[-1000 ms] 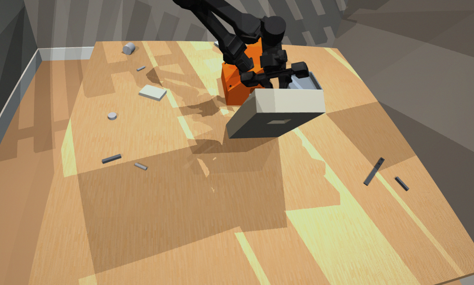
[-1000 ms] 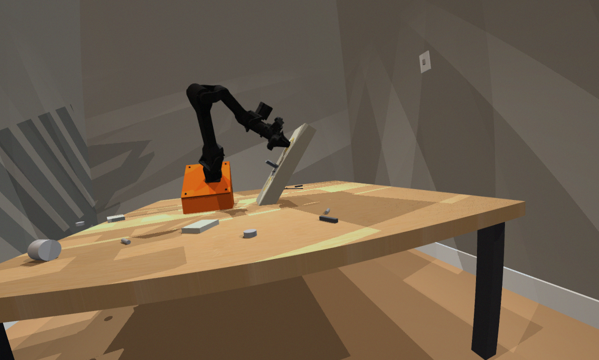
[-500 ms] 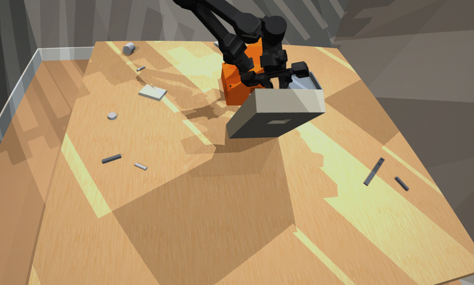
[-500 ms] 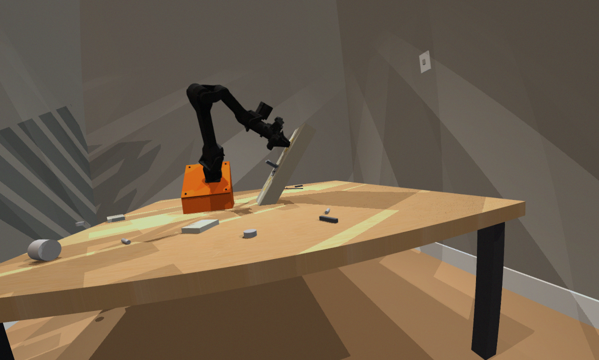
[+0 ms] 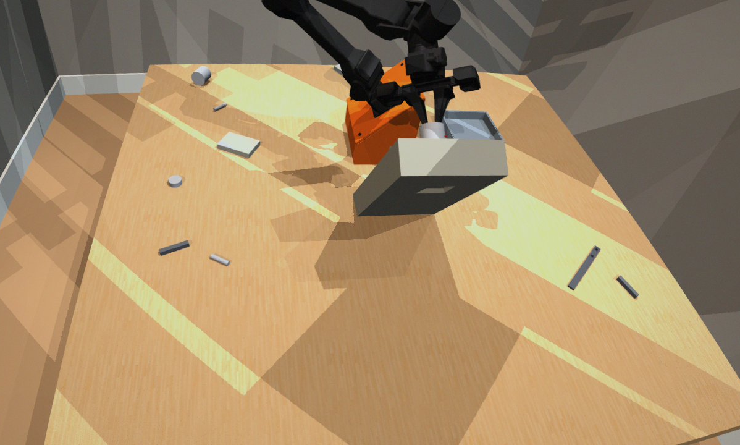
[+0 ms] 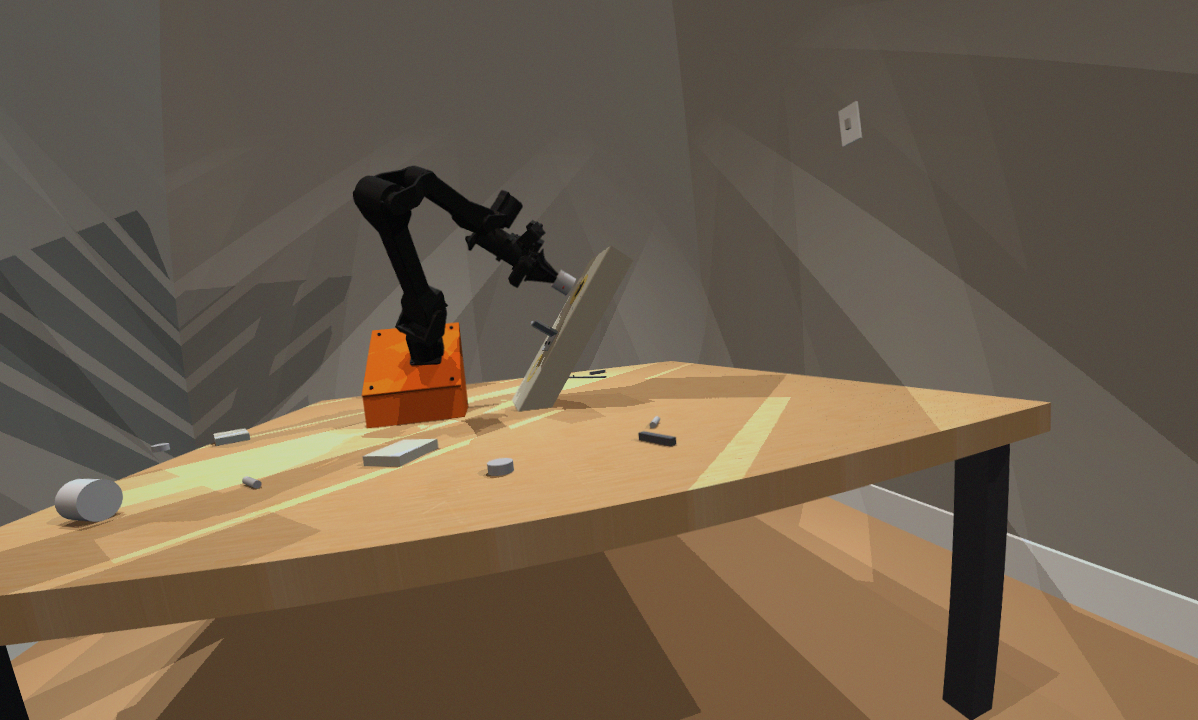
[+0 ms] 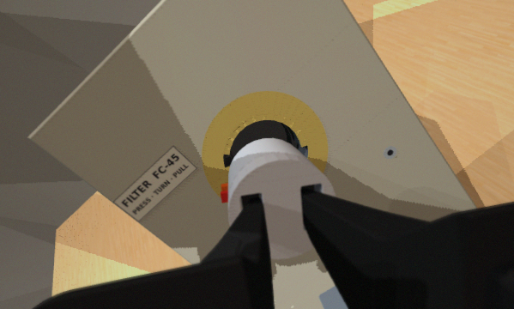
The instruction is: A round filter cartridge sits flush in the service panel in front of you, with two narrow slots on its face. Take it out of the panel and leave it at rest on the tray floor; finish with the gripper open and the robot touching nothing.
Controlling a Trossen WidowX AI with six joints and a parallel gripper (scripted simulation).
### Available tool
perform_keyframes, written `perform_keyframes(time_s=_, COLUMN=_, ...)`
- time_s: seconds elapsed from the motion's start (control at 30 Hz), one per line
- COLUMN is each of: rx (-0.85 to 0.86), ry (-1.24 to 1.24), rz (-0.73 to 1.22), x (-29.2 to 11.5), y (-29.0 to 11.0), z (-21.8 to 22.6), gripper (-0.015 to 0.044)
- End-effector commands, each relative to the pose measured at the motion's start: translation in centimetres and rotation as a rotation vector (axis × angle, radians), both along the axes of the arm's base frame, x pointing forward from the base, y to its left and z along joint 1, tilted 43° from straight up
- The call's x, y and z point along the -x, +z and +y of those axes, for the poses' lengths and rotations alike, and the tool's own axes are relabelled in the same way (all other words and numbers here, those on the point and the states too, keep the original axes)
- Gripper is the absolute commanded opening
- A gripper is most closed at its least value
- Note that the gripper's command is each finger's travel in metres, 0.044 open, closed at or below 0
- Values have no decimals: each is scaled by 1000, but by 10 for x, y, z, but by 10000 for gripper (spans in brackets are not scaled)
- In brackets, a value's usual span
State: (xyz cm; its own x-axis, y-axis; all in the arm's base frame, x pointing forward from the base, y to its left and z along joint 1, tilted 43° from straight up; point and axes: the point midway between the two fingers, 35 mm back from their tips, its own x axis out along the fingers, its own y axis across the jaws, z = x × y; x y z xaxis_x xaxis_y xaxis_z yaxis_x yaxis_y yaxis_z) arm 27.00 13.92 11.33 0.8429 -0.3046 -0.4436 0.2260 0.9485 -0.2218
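Note:
The white round filter cartridge (image 5: 431, 131) (image 6: 565, 282) (image 7: 278, 172) is out of the tilted beige service panel (image 5: 444, 157) (image 6: 585, 313) (image 7: 239, 51). It hangs just in front of the dark empty socket (image 7: 261, 130) inside the yellow ring (image 7: 265, 103). My gripper (image 5: 436, 118) (image 6: 554, 275) (image 7: 279, 202) is shut on the cartridge, with one fingertip in each of the two slots on its face. A label (image 7: 155, 182) on the panel reads FILTER FC-45, PRESS, TURN, PULL. The grey-blue tray (image 5: 468, 114) sits behind the panel's top edge, below and to the right of the cartridge.
The arm's orange base block (image 5: 370, 135) (image 6: 411, 380) stands just left of the panel. Loose parts lie on the table: a grey cylinder (image 5: 201, 74), a flat plate (image 5: 238, 144), a small disc (image 5: 175, 180) and dark bars (image 5: 173, 247) (image 5: 583, 267).

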Motion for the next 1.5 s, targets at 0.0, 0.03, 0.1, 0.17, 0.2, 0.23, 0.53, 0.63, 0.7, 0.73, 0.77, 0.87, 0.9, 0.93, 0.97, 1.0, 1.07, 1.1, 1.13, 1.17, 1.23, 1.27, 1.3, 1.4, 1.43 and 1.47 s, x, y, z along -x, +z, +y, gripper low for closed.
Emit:
perform_keyframes(time_s=0.0, rx=-10, ry=-6, rz=-18, x=8, y=10, z=2, gripper=0)
perform_keyframes(time_s=0.03, rx=-10, ry=-6, rz=-18, x=8, y=10, z=2, gripper=0)
perform_keyframes(time_s=0.1, rx=-10, ry=-6, rz=-18, x=8, y=10, z=2, gripper=0)
perform_keyframes(time_s=0.17, rx=-10, ry=-6, rz=-18, x=8, y=10, z=2, gripper=0)
perform_keyframes(time_s=0.2, rx=-10, ry=-6, rz=-18, x=9, y=9, z=1, gripper=0)
perform_keyframes(time_s=0.23, rx=-10, ry=-6, rz=-18, x=10, y=7, z=-1, gripper=0)
perform_keyframes(time_s=0.53, rx=-10, ry=-6, rz=-18, x=22, y=-13, z=-20, gripper=0)
perform_keyframes(time_s=0.63, rx=-10, ry=-6, rz=-18, x=26, y=-20, z=-26, gripper=0)
perform_keyframes(time_s=0.7, rx=-10, ry=-6, rz=-18, x=29, y=-24, z=-31, gripper=0)
perform_keyframes(time_s=0.73, rx=-10, ry=-6, rz=-18, x=30, y=-27, z=-33, gripper=0)
perform_keyframes(time_s=0.77, rx=-9, ry=-6, rz=-18, x=32, y=-29, z=-35, gripper=0)
perform_keyframes(time_s=0.87, rx=-9, ry=-6, rz=-18, x=36, y=-35, z=-42, gripper=0)
perform_keyframes(time_s=0.9, rx=-9, ry=-6, rz=-18, x=38, y=-38, z=-44, gripper=0)
perform_keyframes(time_s=0.93, rx=-9, ry=-6, rz=-18, x=39, y=-39, z=-46, gripper=0)
perform_keyframes(time_s=0.97, rx=-9, ry=-6, rz=-18, x=40, y=-41, z=-47, gripper=0)
perform_keyframes(time_s=1.0, rx=-9, ry=-6, rz=-18, x=40, y=-41, z=-47, gripper=0)
perform_keyframes(time_s=1.07, rx=-9, ry=-8, rz=-16, x=37, y=-37, z=-43, gripper=26)
perform_keyframes(time_s=1.1, rx=-9, ry=-8, rz=-16, x=37, y=-37, z=-43, gripper=53)
perform_keyframes(time_s=1.13, rx=-9, ry=-8, rz=-16, x=37, y=-37, z=-43, gripper=79)
perform_keyframes(time_s=1.17, rx=-9, ry=-8, rz=-16, x=37, y=-37, z=-43, gripper=90)
perform_keyframes(time_s=1.23, rx=-9, ry=-8, rz=-16, x=37, y=-37, z=-43, gripper=90)
perform_keyframes(time_s=1.27, rx=-9, ry=-8, rz=-16, x=37, y=-37, z=-43, gripper=90)
perform_keyframes(time_s=1.3, rx=-9, ry=-8, rz=-16, x=37, y=-37, z=-43, gripper=90)
perform_keyframes(time_s=1.4, rx=-9, ry=-8, rz=-16, x=37, y=-37, z=-43, gripper=90)
perform_keyframes(time_s=1.43, rx=-9, ry=-8, rz=-16, x=37, y=-37, z=-43, gripper=90)
perform_keyframes(time_s=1.47, rx=-9, ry=-8, rz=-16, x=37, y=-37, z=-43, gripper=90)
